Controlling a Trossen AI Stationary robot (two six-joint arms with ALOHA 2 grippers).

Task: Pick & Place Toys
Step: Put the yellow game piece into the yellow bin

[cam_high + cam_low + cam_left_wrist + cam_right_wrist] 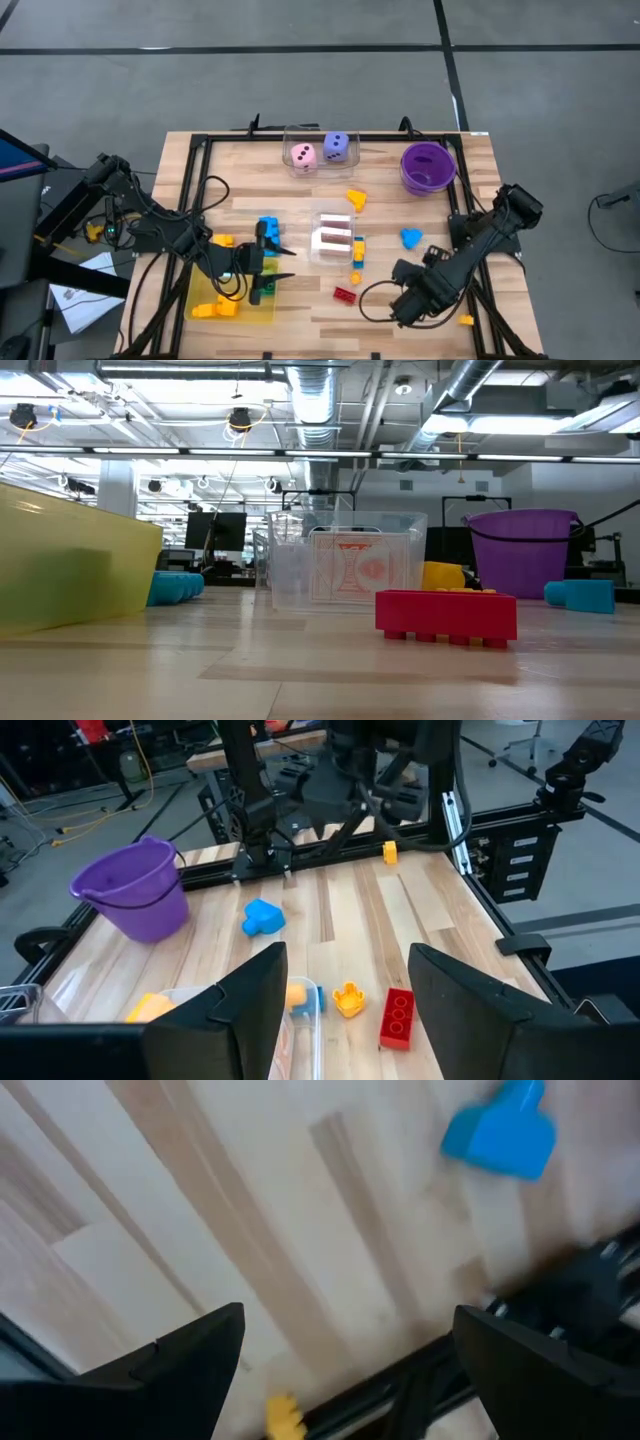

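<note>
1. Pincer on your left arm, the left pincer [272, 268], sits over the near-left part of the table [250, 190], at the edge of the yellow translucent tray [232, 298]; its fingers [250, 1005] stand apart with bare gap between them, so it is open and carries nothing
2. Your right pincer [397, 290] hangs over the near-right of the table, close to the red brick [345, 294]; its fingers [190, 1365] are spread wide and grip nothing
3. You have a pink die [303, 156] and a purple die [337, 147] side by side in a clear box [321, 166] at the far edge
4. You will find the purple bowl [428, 166] at the far right; it looks empty
5. A second clear box [333, 240] stands mid-table with playing cards [352, 568] upright inside it; a small stack of yellow and blue bricks [358, 250] lies just beside it on the right
6. An orange shape [356, 199] lies between the dice box and the card box, and a blue shape [411, 238] lies to the right of the card box, near your right arm
7. Blue bricks [268, 228] lie just beyond your left pincer, an orange piece [222, 241] is beside the left arm, and an orange toy [215, 309] rests in the tray
8. One small yellow piece [466, 321] lies at the near-right edge, beside the frame rail
</note>
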